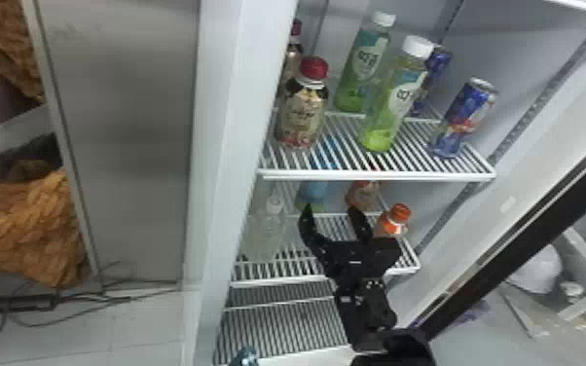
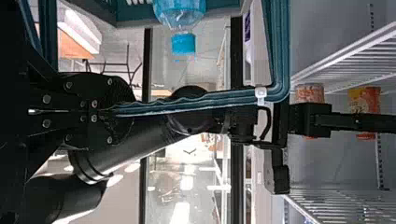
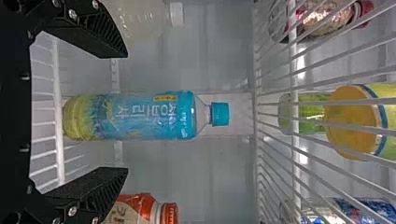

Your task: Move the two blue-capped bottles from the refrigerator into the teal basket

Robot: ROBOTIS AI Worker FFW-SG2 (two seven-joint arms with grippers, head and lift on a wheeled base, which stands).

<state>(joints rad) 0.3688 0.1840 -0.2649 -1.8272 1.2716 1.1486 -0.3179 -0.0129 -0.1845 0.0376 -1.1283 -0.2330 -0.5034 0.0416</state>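
In the head view my right gripper stands open at the middle shelf, just in front of a blue bottle. The right wrist view has this blue-capped bottle upright on the shelf, lined up between the open fingers of my right gripper, which do not appear to touch it. My left gripper is shut near the rim of the teal basket in the left wrist view. Another blue-capped bottle is inside the basket. A light-blue thing shows at the head view's bottom edge.
An orange-capped bottle stands right of my right gripper, a clear bottle to its left. Above is the upper shelf's wire edge, with red-capped and white-capped bottles and cans on it. The refrigerator's side frame rises at the left.
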